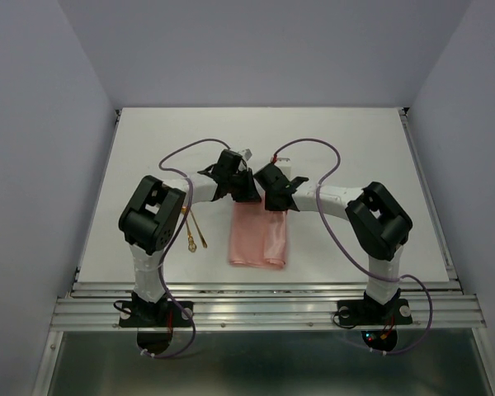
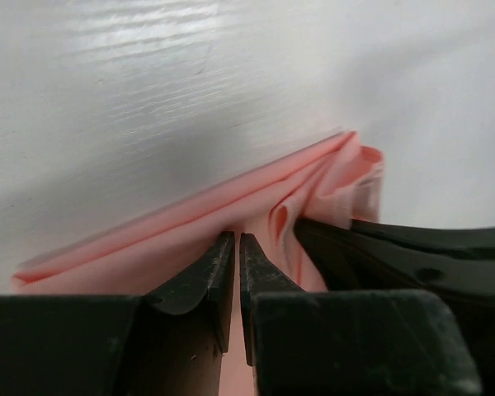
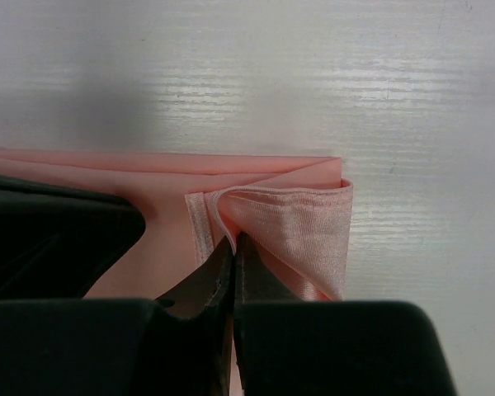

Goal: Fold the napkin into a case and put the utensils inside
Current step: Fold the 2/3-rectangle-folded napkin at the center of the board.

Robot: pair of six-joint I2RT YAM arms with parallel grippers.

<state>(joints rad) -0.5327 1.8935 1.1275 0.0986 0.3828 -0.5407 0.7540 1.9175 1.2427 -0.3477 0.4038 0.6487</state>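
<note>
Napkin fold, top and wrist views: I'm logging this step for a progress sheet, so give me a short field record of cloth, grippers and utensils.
cloth: napkin, salmon-pink, folded into a layered rectangle on the white table
left arm: left gripper shut on the napkin's far edge
right arm: right gripper shut on the same edge, at a folded-over corner
cutlery: two gold utensils on the table, left of the napkin, apart from it
progress: folding under way; utensils not yet inside

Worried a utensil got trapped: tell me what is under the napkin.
The folded napkin hides whatever is beneath it; only white table shows around its edges. Both gold utensils lie uncovered to its left in the top view, so neither is underneath.
</note>
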